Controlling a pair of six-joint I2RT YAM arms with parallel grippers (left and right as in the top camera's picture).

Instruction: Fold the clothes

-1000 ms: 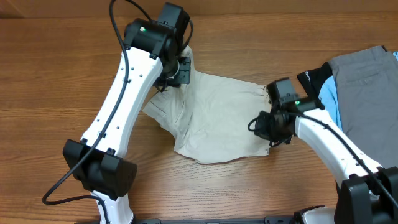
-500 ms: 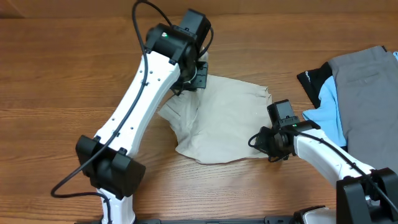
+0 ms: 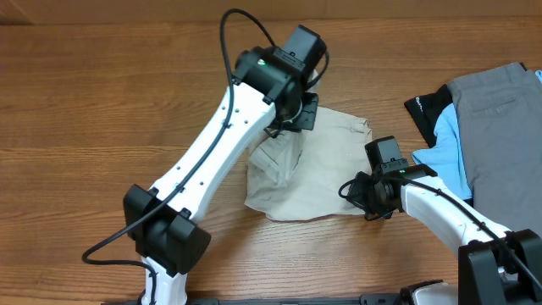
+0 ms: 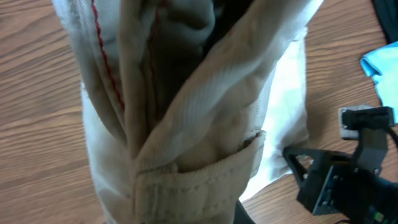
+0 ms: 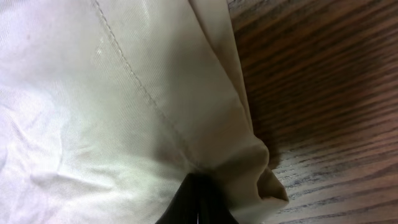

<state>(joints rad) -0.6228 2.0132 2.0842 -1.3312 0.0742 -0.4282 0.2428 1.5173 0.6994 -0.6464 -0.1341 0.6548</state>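
- Jaws of the left gripper (image 3: 294,125) are clamped on a bunched upper edge of the clothes (image 3: 326,174), holding it raised above the worktop (image 3: 85,102);
- jaws of the right gripper (image 3: 366,191) are pinched together on the cloth's right edge, low at the worktop;
- the clothes lie crumpled mid-worktop between both arms;
- grey trousers (image 3: 500,119), a light-blue garment (image 3: 449,140) and a black garment (image 3: 428,106) lie at the right edge.
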